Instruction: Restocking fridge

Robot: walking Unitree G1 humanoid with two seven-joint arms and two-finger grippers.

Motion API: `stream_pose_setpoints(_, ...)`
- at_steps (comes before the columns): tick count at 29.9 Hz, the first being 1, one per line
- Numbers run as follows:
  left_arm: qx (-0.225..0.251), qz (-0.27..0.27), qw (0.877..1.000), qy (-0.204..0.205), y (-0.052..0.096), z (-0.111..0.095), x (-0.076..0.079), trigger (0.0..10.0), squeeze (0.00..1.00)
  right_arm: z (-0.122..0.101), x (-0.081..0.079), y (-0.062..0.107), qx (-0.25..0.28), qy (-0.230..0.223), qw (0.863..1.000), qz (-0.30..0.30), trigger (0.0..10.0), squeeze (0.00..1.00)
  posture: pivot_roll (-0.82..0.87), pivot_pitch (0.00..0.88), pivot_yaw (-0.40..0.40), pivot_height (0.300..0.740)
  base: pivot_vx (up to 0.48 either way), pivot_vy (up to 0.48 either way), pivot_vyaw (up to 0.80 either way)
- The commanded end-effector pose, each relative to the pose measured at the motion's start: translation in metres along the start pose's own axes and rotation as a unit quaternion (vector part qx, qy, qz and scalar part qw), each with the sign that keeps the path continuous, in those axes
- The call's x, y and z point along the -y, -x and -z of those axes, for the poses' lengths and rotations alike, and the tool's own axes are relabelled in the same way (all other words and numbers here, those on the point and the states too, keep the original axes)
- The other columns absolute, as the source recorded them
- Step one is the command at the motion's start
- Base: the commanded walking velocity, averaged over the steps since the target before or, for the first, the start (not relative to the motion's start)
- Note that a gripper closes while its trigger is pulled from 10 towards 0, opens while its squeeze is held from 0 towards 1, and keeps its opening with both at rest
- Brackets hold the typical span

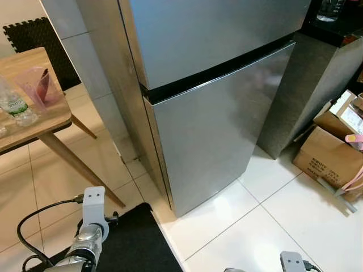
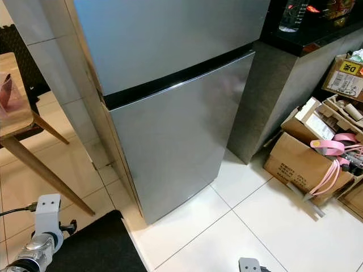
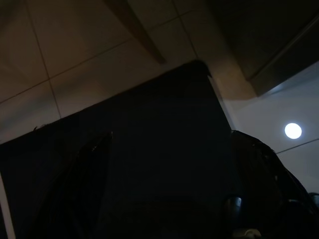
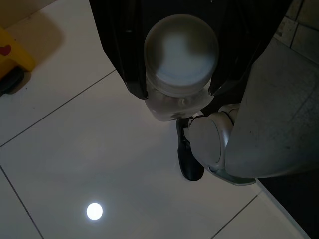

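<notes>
The steel fridge [image 1: 215,130] stands straight ahead with both doors closed, a black gap between the upper and lower door. In the right wrist view my right gripper [image 4: 175,91] hangs low over the white floor tiles, shut on a white round bottle [image 4: 181,55] seen end-on between the two black fingers [image 4: 133,79]. My own foot [image 4: 189,159] shows just beyond it. My left arm [image 1: 91,226] is moving at the lower left over a black mat [image 1: 136,243]; its wrist view is very dark.
A wooden table [image 1: 45,122] at the left carries a clear water bottle [image 1: 14,105] and a pink cup [image 1: 37,85]. A dark counter [image 1: 317,85] adjoins the fridge on the right, with open cardboard boxes [image 1: 329,153] beside it. White tiled floor lies before the fridge.
</notes>
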State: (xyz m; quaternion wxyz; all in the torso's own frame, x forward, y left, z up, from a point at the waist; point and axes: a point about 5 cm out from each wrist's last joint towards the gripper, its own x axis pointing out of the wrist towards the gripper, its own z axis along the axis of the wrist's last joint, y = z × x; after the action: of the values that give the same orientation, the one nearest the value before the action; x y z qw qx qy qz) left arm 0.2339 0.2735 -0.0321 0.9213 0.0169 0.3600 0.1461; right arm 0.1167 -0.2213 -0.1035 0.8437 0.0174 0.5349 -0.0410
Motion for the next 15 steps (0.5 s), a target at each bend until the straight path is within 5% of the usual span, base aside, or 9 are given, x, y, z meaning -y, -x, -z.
stream_pose_setpoints(1,-0.016,-0.016,1.0,-0.001,0.002,0.008,-0.01,10.0,0.0,0.002,0.002,0.001,-0.004,-0.001,1.0,0.002,10.0,0.0,-0.09,0.079,0.032,0.74,0.0,0.0,0.0)
stream_pose_setpoints(11,-0.039,0.001,0.999,-0.004,0.004,0.019,-0.001,10.0,0.0,0.001,0.001,0.0,-0.004,0.001,1.0,0.003,10.0,0.0,-0.08,0.073,0.035,0.74,0.0,0.0,0.0)
stream_pose_setpoints(15,-0.094,0.054,0.991,-0.081,0.01,0.048,0.02,10.0,0.0,0.001,0.001,0.0,-0.008,0.005,1.0,0.004,10.0,0.0,-0.09,0.065,0.04,0.74,0.0,0.0,0.0)
